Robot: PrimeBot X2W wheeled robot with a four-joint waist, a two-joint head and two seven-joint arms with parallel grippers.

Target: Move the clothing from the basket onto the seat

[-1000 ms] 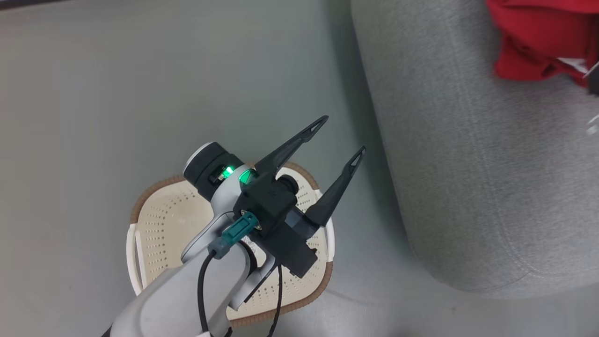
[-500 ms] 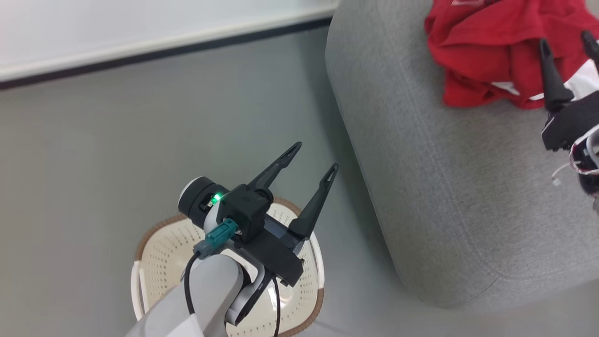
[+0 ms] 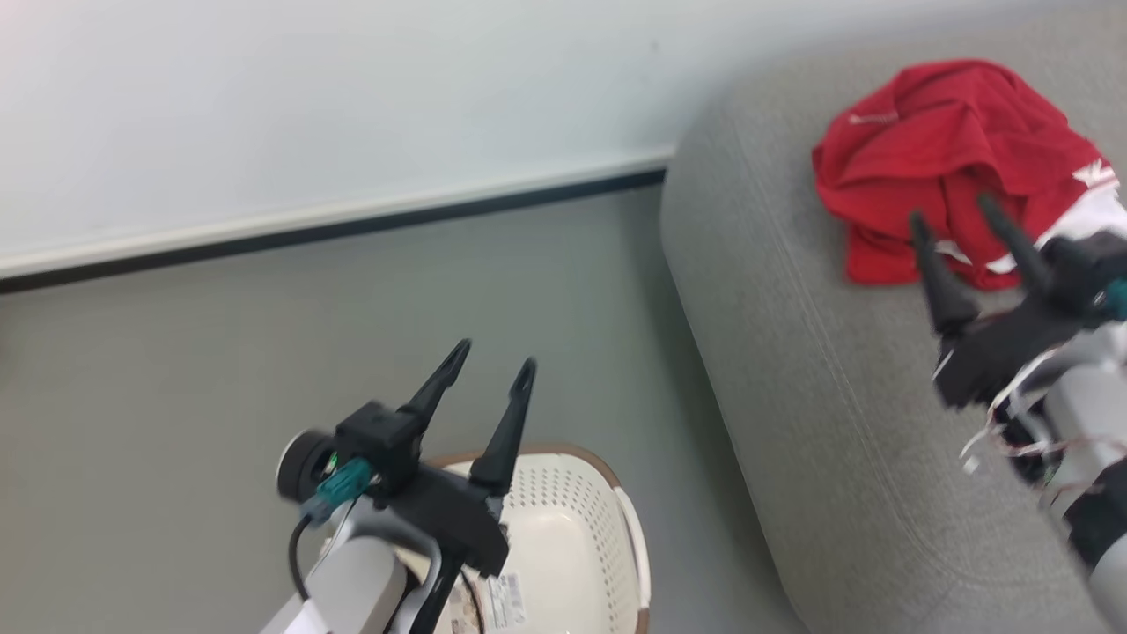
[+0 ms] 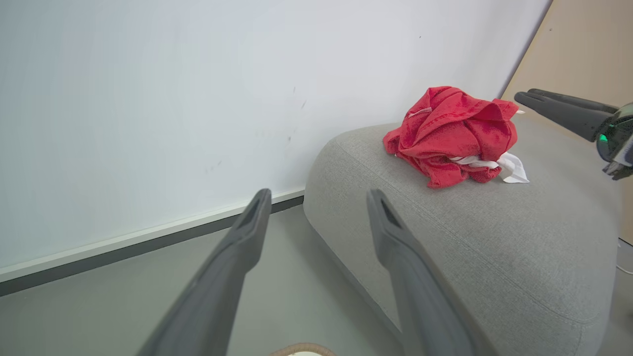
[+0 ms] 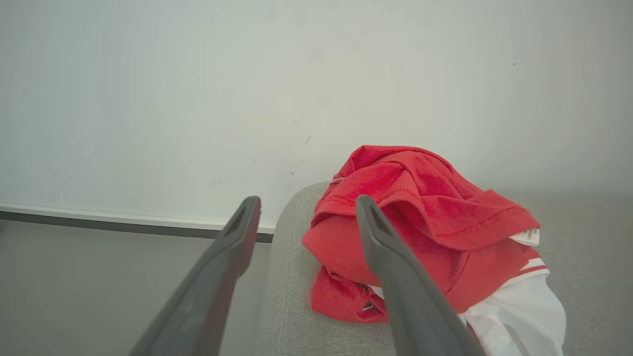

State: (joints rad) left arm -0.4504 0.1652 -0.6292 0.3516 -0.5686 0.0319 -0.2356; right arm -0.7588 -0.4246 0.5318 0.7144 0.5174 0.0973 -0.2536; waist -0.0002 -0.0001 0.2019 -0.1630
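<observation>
The red clothing [image 3: 946,150] with white trim lies crumpled in a heap on the grey seat [image 3: 836,370], near its back. It also shows in the left wrist view [image 4: 452,133] and the right wrist view [image 5: 420,227]. My right gripper [image 3: 955,211] hovers open just in front of the heap, with nothing between its fingers. My left gripper [image 3: 493,352] stands open above the cream basket [image 3: 572,546], also holding nothing. What shows of the basket's inside is bare plastic with a label.
A white wall [image 3: 352,106] with a dark baseboard [image 3: 352,229] runs behind the grey floor [image 3: 176,396]. The seat's rounded side edge stands just right of the basket. A beige panel [image 4: 583,49] rises behind the seat at the far right.
The head camera has tilted up, bringing the wall into view. My right gripper has drawn back from the clothing heap, and my left gripper has swung to point more upright over the basket.
</observation>
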